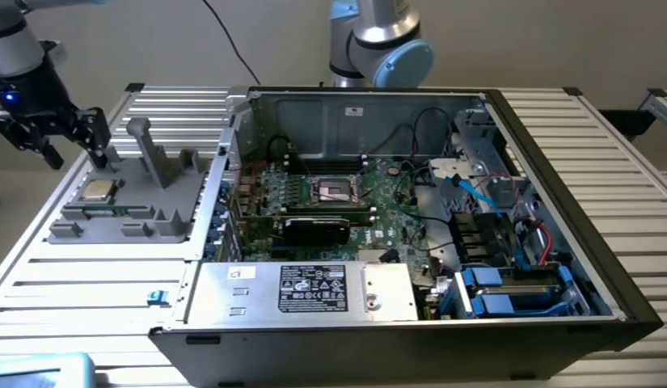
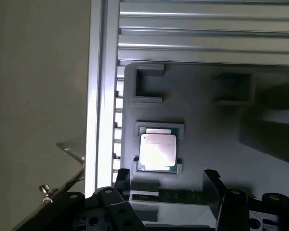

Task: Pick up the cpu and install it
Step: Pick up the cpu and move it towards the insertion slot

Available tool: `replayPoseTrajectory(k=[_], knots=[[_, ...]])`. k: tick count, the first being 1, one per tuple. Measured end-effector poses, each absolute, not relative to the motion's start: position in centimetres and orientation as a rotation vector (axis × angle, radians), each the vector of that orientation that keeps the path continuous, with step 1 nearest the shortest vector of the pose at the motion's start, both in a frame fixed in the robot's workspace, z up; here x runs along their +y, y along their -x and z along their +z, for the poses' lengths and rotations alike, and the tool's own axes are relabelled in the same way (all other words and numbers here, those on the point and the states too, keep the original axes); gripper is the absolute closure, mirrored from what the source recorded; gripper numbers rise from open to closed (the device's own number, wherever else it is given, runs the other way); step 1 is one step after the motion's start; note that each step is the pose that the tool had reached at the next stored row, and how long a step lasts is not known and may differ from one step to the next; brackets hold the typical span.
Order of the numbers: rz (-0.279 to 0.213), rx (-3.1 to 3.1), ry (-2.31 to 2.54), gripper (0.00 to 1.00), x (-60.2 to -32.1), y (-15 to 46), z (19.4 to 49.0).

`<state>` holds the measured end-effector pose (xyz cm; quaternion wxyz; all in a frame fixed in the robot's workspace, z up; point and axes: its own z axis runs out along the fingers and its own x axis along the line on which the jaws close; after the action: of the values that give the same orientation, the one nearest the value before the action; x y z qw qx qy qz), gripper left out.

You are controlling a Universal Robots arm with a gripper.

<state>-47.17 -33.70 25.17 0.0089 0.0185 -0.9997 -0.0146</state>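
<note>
The cpu [image 1: 97, 191] is a small square chip with a shiny silver top, lying flat in a recess of the grey holder tray [image 1: 139, 230] at the exterior view's left. In the wrist view the cpu [image 2: 157, 151] sits framed by low grey walls. My gripper [image 1: 55, 144] hangs above and behind the chip, apart from it, with its black fingers [image 2: 212, 185] spread open and nothing between them. The black cpu socket [image 1: 336, 189] framed in metal sits on the green motherboard inside the open computer case [image 1: 549, 202].
Grey upright posts [image 1: 149, 153] rise from the holder tray just beside the gripper. A black graphics card [image 1: 317, 228] lies in front of the socket. The case stands on a slatted aluminium table [image 1: 85, 283], whose edge [image 2: 98, 96] runs close by the tray. Cables and drive bays [image 1: 506, 283] crowd the case's right.
</note>
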Motion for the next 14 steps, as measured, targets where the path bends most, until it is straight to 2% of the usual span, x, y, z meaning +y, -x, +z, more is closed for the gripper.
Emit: replayPoseTrajectory(k=[14], knots=[[-0.058, -3.123, -0.052, 0.29, -33.7, 47.4, 22.6]])
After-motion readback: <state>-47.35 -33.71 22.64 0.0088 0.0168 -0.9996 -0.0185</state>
